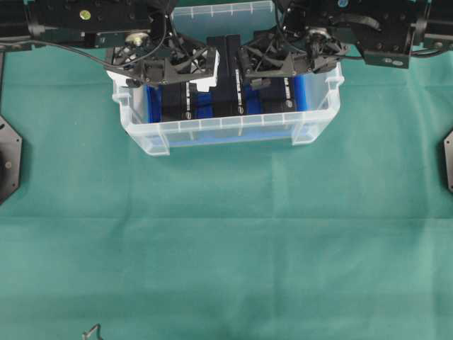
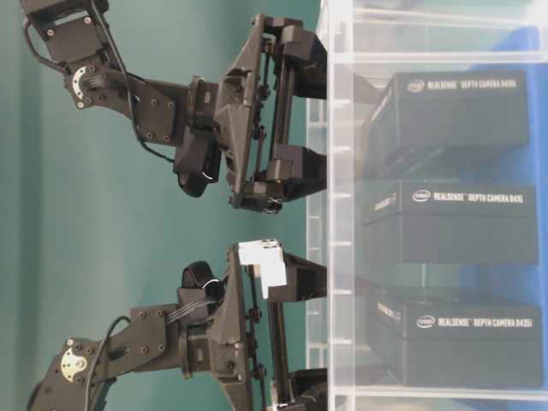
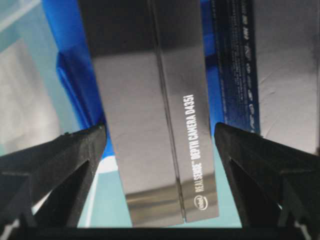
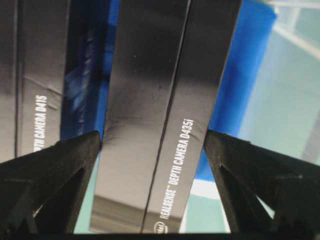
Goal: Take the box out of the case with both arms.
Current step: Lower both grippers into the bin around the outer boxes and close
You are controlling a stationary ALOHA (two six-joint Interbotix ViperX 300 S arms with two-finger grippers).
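Overhead: case (image 1: 141, 131) on green cloth, three black boxes upright inside | Left wrist: left gripper (image 3: 160, 142) spread wide, straddling left box (image 3: 150, 110) — unclamped | Right wrist: right gripper (image 4: 152, 142) likewise astride right box (image 4: 160, 110) | Step: pre-grasp — next, close, then lift.

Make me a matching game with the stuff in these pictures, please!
Things:
1. case
2. sheet on the case floor
3. middle box
4. left gripper

Descriptions:
A. blue
B. see-through plastic
C. open, with a finger on each side of a black box
D. black, printed D415, standing between two other boxes

Right pairs: 1-B, 2-A, 3-D, 4-C
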